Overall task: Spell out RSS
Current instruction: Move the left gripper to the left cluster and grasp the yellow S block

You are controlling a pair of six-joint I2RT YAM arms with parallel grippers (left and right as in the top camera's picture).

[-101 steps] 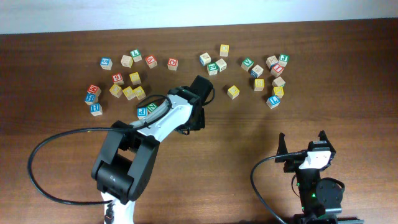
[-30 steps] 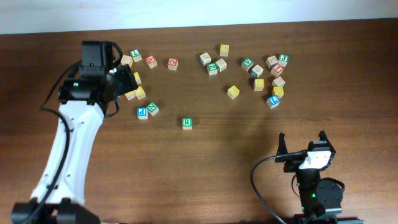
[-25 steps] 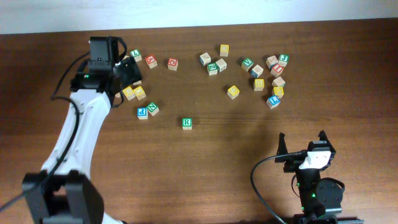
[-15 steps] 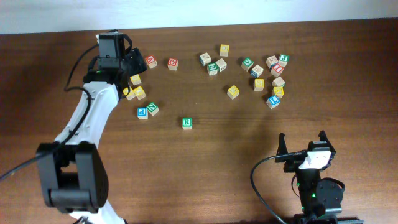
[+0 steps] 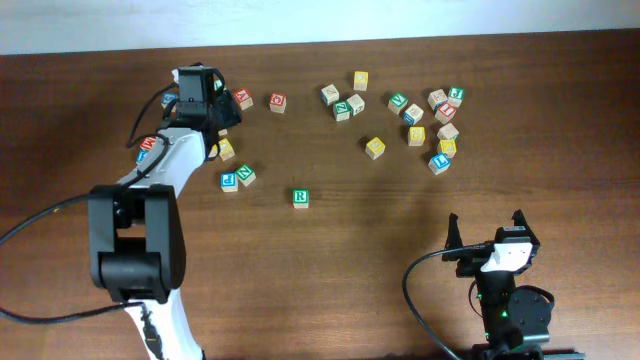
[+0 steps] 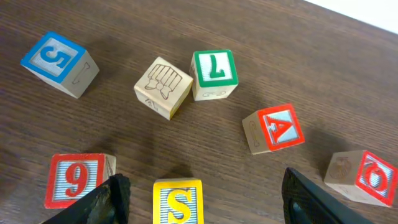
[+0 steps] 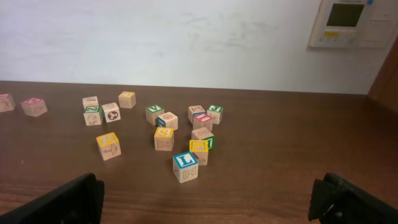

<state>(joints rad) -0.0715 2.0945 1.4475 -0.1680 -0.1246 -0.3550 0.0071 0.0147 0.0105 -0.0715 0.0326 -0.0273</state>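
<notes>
A green R block [image 5: 300, 198] lies alone on the table's middle. My left gripper [image 5: 207, 108] hovers over the top-left block cluster. In the left wrist view the left gripper [image 6: 205, 202] is open, with a yellow S block [image 6: 178, 203] between its fingers, nearer the left one, not gripped. Around it are a red 9 block [image 6: 76, 180], a red A block [image 6: 273, 127], a green 7 block [image 6: 214, 73] and a picture block [image 6: 163, 87]. My right gripper [image 5: 490, 243] is open and empty at the front right, also in its wrist view [image 7: 205, 199].
A blue 5 block [image 6: 57, 62] and a red O block [image 6: 365, 177] lie at the cluster's edges. A second cluster of several blocks sits at the back right [image 5: 430, 125], with a blue L block [image 7: 185, 165] nearest the right gripper. Blocks P and N [image 5: 237, 178] lie left of R.
The left arm has let the R block go on the table's middle and swung to the top-left cluster, then slid right along it to the S block. The right arm has not moved.
</notes>
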